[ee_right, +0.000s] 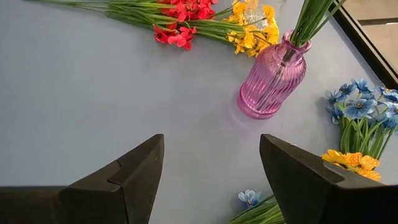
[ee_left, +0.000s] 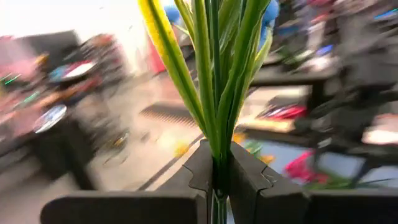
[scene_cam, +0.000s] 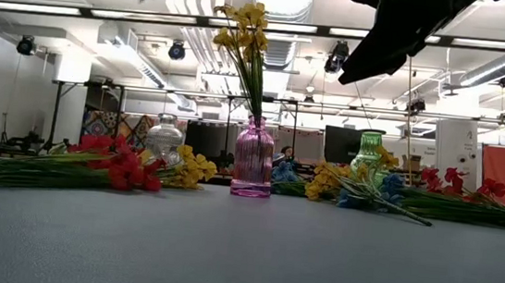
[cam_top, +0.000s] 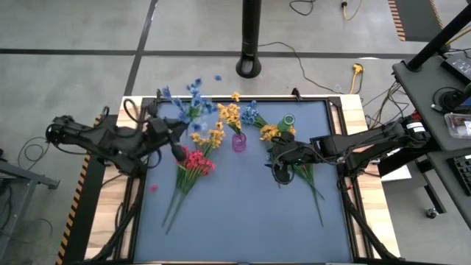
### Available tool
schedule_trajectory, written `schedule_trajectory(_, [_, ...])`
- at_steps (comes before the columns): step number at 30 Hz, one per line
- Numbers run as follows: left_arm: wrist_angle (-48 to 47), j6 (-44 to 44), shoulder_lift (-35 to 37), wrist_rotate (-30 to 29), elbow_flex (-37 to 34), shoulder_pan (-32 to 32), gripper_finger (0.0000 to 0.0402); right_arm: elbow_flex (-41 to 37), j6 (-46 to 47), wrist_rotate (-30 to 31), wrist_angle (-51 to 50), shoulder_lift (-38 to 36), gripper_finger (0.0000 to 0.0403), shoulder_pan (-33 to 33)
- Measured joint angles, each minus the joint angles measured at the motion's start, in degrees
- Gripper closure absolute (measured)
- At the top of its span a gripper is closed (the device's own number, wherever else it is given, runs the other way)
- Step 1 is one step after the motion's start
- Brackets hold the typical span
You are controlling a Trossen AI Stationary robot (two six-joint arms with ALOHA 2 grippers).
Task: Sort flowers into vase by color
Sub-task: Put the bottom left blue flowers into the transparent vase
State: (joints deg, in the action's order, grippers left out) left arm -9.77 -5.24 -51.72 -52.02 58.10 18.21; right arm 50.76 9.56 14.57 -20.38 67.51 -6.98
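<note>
My left gripper is over the table's left part, shut on a blue flower sprig; its green stems fill the left wrist view. My right gripper hangs open above bare mat, near the pink vase, touching nothing. That pink vase stands upright with yellow flowers in it. A green vase and a clear vase also stand on the mat. Red flowers, yellow flowers and blue flowers lie flat. My left gripper pinches the blue sprig's bundled green stems between its two fingers. The leaves and blossoms stick out beyond the fingertips, toward the table's far edge. The sprig is lifted clear of the table.
More yellow blossoms and long stems lie by my right gripper, with red flowers at the right in the low view. The mat's nearest strip is bare. A dark post stands beyond the far edge.
</note>
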Motion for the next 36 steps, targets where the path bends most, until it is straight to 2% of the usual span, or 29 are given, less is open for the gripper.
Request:
schedule_trajectory(3, [9.86,-6.57,1.75,9.39,-4.51,-3.33,0.0389,-0.02,-0.47,0.02,0.52,0.02,0.0146,0.0])
schedule_trajectory(6, [18.3,-8.92,4.37,11.8,-10.78,-7.69,0.0389,-0.04,-0.57,0.01,1.08,0.04,0.015,-0.02])
schedule_trajectory(9, [26.67,-9.78,6.5,16.99,-18.55,-12.99,0.0389,-0.11,-0.61,0.02,1.33,0.04,0.0152,-0.01])
schedule_trajectory(11, [31.65,-9.73,7.36,20.01,-23.47,-16.54,0.0389,-0.17,-0.6,0.02,1.44,0.07,0.015,-0.01])
schedule_trajectory(15, [41.28,-7.24,8.25,22.39,-31.23,-23.9,0.0389,-0.28,-0.61,0.02,1.68,0.09,0.0147,0.0])
schedule_trajectory(18, [46.55,-6.51,7.93,28.0,-35.43,-28.98,0.0389,-0.33,-0.61,0.02,1.91,0.11,0.0149,0.0])
schedule_trajectory(22, [53.97,-4.02,6.61,33.54,-39.44,-34.93,0.0389,-0.37,-0.61,0.02,2.01,0.11,0.0153,0.0])
schedule_trajectory(27, [58.07,-1.55,4.36,35.11,-41.67,-39.22,0.0389,-0.42,-0.63,0.02,2.14,0.11,0.015,0.0])
schedule_trajectory(36, [58.24,0.9,-2.68,36.17,-41.23,-40.48,0.0389,-0.42,-0.81,0.02,2.27,0.11,0.0146,0.0])
